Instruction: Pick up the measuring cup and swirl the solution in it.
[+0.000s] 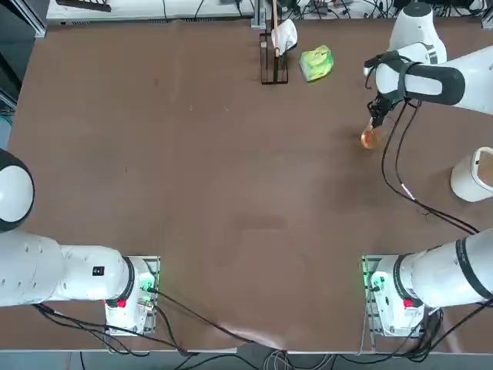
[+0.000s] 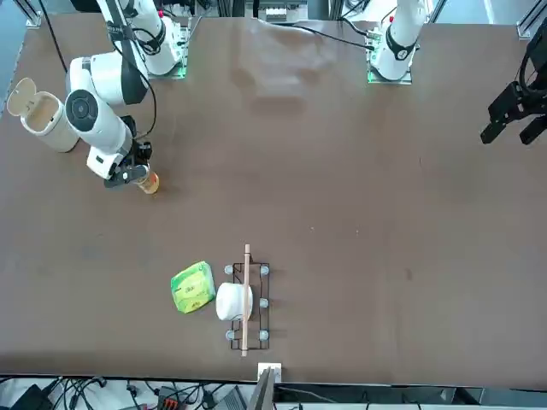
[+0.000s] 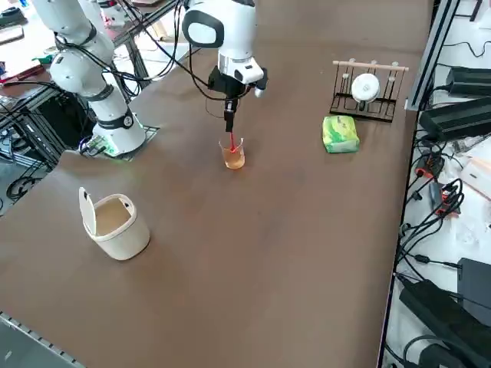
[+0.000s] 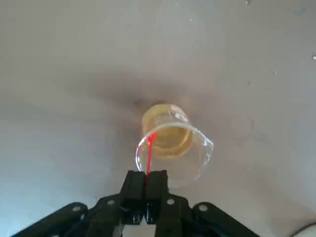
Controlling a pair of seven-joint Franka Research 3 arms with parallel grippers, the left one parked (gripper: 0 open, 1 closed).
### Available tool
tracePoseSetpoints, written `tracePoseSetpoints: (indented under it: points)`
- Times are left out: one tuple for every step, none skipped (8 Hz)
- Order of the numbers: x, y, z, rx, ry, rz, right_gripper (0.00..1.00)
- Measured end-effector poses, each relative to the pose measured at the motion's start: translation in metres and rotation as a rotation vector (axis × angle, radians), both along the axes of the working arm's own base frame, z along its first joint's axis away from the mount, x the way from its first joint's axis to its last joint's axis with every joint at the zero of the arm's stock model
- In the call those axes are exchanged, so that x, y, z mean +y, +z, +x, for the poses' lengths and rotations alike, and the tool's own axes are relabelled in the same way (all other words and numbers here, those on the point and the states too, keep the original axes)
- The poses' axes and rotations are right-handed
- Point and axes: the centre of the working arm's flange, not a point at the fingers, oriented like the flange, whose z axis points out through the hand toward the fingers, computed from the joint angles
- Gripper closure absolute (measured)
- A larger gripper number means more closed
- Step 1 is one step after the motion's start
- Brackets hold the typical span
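The measuring cup (image 4: 195,150) is a small clear glass vessel with an orange-amber solution (image 4: 168,133) in its bottom and a thin red stick dipping into it. My right gripper (image 4: 146,178) is shut on the red stick, pinching it between both fingers. From overhead, the gripper (image 1: 376,122) is at the table's far right with the cup (image 1: 371,139) standing just below it. The side view shows the cup (image 3: 234,157) under the gripper (image 3: 229,130), on the tabletop. The front view also has the cup (image 2: 149,183) and gripper (image 2: 137,174).
A white cup with an open hinged lid (image 1: 471,176) stands at the right edge, nearer the robot than the gripper. A green packet (image 1: 316,63) and a dark wire rack (image 1: 273,71) holding a white roll sit at the far edge, left of the gripper.
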Motion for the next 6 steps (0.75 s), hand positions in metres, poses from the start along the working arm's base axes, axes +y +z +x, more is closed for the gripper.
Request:
tracePoseSetpoints:
  points:
    - [0.000, 0.001, -0.001, 0.010, 0.003, -0.002, 0.97]
    - [-0.002, 0.003, -0.002, 0.013, 0.012, -0.002, 0.97]
    - [-0.006, 0.004, -0.001, 0.013, 0.033, -0.011, 0.97]
    - [-0.016, 0.004, 0.000, 0.013, 0.048, -0.029, 0.97]
    - [-0.025, 0.004, 0.002, 0.011, 0.059, -0.048, 0.97]
    - [-0.032, 0.005, 0.003, 0.006, 0.069, -0.063, 0.97]
